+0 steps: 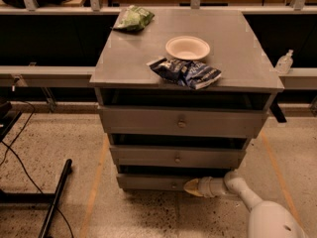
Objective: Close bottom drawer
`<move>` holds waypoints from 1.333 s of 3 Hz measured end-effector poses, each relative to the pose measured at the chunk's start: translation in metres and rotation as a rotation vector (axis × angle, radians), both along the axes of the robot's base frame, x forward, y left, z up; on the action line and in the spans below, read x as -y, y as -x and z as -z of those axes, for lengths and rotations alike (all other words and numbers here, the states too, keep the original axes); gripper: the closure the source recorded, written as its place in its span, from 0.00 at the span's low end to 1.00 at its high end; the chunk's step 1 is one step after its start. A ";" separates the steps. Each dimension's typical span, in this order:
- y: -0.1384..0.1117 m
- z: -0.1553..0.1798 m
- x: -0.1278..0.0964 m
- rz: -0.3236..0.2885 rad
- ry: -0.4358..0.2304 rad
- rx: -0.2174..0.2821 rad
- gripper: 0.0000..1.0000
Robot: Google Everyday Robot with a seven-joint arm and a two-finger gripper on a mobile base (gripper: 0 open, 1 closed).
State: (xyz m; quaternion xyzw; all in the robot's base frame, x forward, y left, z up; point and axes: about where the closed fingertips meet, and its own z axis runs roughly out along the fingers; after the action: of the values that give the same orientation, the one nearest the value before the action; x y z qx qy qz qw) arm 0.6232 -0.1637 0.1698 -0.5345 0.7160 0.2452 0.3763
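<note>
The bottom drawer (148, 182) is the lowest and slimmest grey front of the cabinet, with a tiny knob (173, 185) at its middle. It sticks out only slightly below the middle drawer (176, 157). My gripper (190, 187) comes in from the lower right on a white arm (247, 197). Its yellowish tip rests against the bottom drawer's front, just right of the knob.
The top drawer (181, 122) has a brass knob. On the cabinet top (129, 58) lie a white bowl (187, 47), a blue chip bag (185, 73) and a green bag (132, 18). A black stand leg (54, 197) and cables lie on the floor at left.
</note>
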 end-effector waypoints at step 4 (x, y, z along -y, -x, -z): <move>0.033 0.005 0.016 -0.007 -0.067 0.009 1.00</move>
State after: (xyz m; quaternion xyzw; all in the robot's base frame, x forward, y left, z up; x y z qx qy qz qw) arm 0.5906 -0.1794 0.1647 -0.5251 0.7039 0.2677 0.3964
